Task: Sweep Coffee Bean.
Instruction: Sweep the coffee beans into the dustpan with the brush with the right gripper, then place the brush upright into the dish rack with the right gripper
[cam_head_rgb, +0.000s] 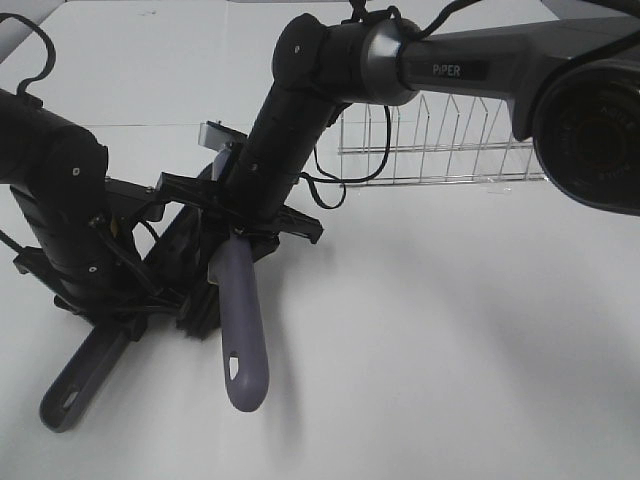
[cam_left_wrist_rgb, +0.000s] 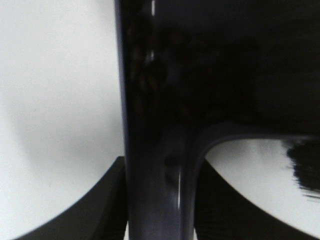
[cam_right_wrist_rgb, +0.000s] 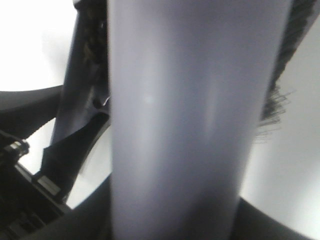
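The free end of the brush (cam_head_rgb: 243, 335) lies nearest, its pale lilac handle pointing down over the white desk (cam_head_rgb: 450, 350). Just left of the brush, the dustpan (cam_head_rgb: 85, 380) slants its grey handle much the same way. The left gripper (cam_head_rgb: 125, 318) is clamped tight on the dustpan handle. The right gripper (cam_head_rgb: 238, 235) is clamped tight on the brush handle, farther up the shaft. Black bristles (cam_head_rgb: 200, 318) show just left of the brush handle, between the two handles. Both wrist views are blurred. The left one shows dim brown specks inside the dark pan, just left of the brush. They look like coffee beans (cam_left_wrist_rgb: 150, 70), though the blur leaves that unsure. Farthest back, behind the brush and to its right, a wire rack (cam_head_rgb: 440, 140) stands on the desk, well apart from the brush.
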